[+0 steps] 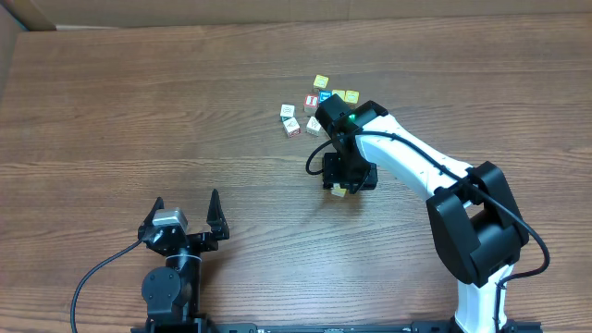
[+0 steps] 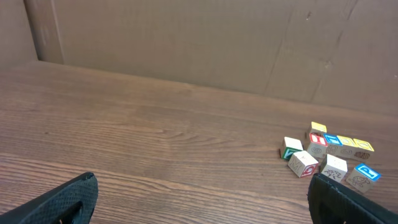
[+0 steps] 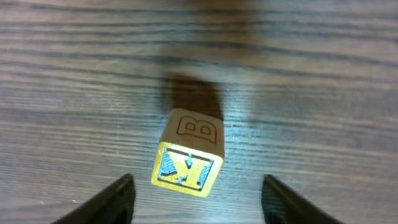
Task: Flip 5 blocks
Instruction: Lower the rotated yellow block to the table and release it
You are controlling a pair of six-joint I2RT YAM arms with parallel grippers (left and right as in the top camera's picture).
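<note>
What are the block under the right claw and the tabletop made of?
Block: looks like pale wood, bare side face with an outlined B, one face painted blue with a yellow K. Tabletop: wood-grain surface with slight sheen; solid wood or laminate, can't tell.

Blocks (image 1: 312, 103) clustered at counter (image 1: 139, 111) rear centre. Lone block (image 3: 188, 155) in front of them, between right end effector (image 3: 198, 196) fingers, not touching. Left end effector (image 1: 186, 211) well apart, front-left.
</note>
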